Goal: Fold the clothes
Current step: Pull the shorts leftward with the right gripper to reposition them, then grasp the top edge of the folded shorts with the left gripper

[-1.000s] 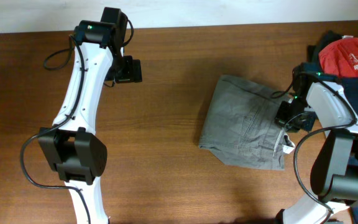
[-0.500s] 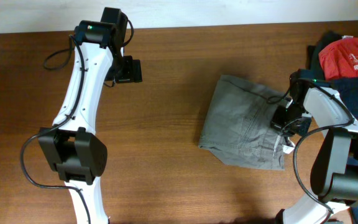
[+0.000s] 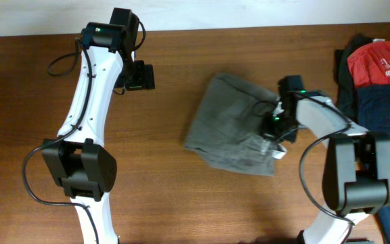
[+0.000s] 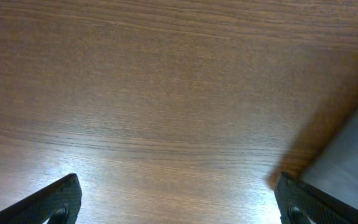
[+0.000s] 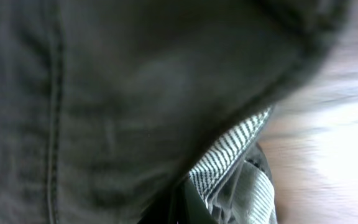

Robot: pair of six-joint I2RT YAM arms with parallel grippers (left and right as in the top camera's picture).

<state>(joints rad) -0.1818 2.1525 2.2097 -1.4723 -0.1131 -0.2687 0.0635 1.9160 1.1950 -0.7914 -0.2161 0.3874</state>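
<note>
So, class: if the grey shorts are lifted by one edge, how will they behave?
Probably floppy: the grey shorts lie wrinkled and bunched, so they should drape rather than hold shape. Likely light, being thin woven cloth with a striped lining showing. On the smooth wooden table they would probably slide and rumple when pushed.

I see a brown wood-grain table (image 3: pixel 181 203) filling the overhead view, a pale strip (image 3: pixel 263 12) beyond its far edge, soft glare on the grain.
</note>
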